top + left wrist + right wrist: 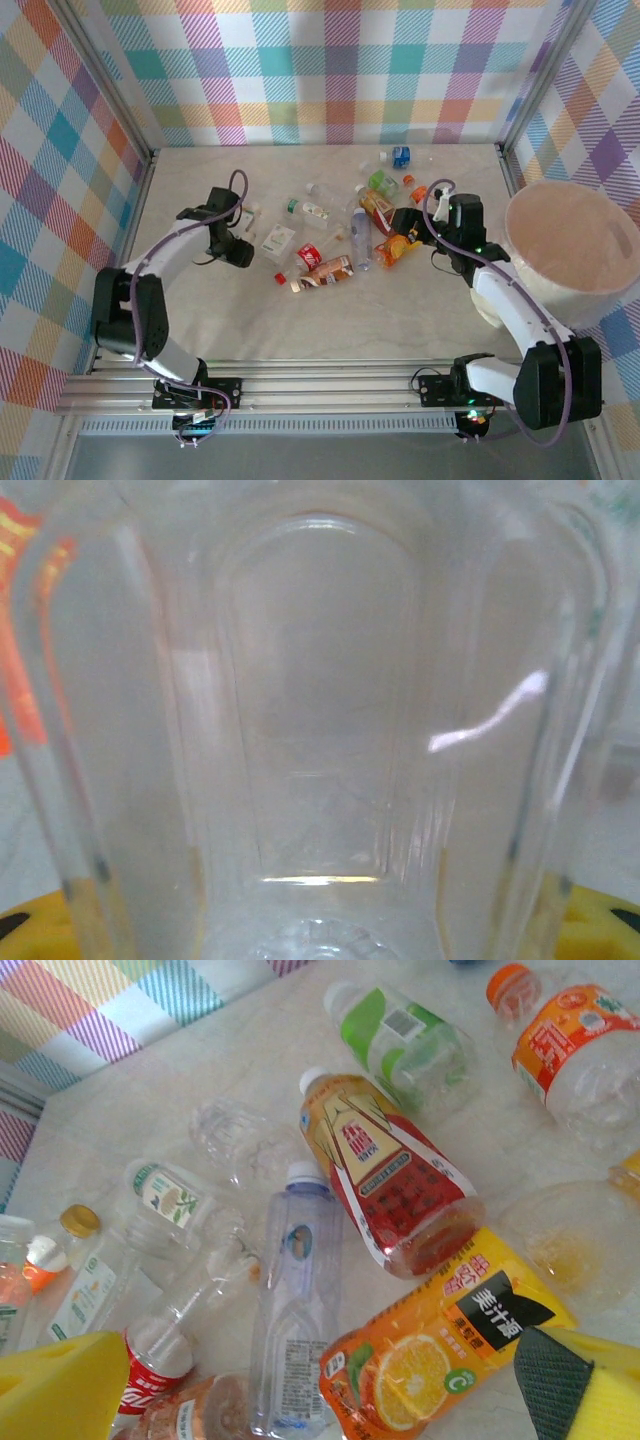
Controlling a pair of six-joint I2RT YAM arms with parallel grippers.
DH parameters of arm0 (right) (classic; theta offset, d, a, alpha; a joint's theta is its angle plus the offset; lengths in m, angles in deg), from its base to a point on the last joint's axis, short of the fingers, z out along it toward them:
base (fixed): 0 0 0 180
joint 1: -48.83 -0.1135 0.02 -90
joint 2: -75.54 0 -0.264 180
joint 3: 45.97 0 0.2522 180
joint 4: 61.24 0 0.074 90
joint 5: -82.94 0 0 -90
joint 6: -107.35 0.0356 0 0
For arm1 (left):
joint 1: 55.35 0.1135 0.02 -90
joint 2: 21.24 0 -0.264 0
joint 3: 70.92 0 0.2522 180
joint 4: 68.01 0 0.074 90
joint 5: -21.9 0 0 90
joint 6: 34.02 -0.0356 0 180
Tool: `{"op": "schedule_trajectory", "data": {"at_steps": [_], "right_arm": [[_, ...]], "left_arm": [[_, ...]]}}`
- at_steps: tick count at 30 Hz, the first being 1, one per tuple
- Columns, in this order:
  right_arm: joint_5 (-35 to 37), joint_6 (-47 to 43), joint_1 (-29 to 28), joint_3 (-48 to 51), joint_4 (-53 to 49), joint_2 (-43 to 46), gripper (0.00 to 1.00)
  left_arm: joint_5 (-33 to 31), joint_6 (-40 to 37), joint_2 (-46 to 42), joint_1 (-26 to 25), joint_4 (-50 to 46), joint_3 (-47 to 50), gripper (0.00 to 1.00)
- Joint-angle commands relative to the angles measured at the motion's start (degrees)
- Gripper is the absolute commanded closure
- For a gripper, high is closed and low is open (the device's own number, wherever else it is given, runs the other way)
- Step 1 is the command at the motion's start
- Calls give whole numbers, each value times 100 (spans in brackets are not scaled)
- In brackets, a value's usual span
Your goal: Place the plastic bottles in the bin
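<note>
Plaid-panelled walls [330,70] enclose a pale, stone-patterned table [300,330]. The bin [590,300] stands upright at the table's right edge, its pinkish inside showing. The plastic bottles [362,245] lie scattered flat on the table to the left of the bin, apart from it. The right gripper [405,222] is on the bin side of the scatter, its yellow fingers [60,1385] spread wide. It is over an orange-label bottle [430,1360] that touches a red-label bottle [395,1185]. The left gripper [243,252] is on the side of the scatter farthest from the bin, against a clear bottle [277,243]. In the left wrist view that bottle's wall sits very close, with yellow pads [590,935] on either side. Whether the pads are clamped on it cannot be told.
</note>
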State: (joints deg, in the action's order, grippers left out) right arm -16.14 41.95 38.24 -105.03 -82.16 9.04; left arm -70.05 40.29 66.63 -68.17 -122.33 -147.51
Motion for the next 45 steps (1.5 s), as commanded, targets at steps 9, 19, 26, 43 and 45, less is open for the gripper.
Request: {"op": "schedule_trajectory", "data": {"at_steps": [9,19,26,43,45], "right_arm": [[-482,458,-22,-336,-353,298,0],[-1599,761,-24,-632,-633,652,0],[-2455,1116,-13,-1064,-860,586,0],[-3638,1291,-13,-1625,-282,-232,0],[-4008,1296,-13,-1655,-107,-362,0]], "left_arm": [[842,1735,-1109,-1322,2192,227,53],[703,2021,-21,-2709,2793,-669,55],[708,1807,493,-3347,2817,-1204,54],[1566,1793,678,-3483,3170,-1329,53],[1705,1746,695,-3484,3207,-1353,53]]}}
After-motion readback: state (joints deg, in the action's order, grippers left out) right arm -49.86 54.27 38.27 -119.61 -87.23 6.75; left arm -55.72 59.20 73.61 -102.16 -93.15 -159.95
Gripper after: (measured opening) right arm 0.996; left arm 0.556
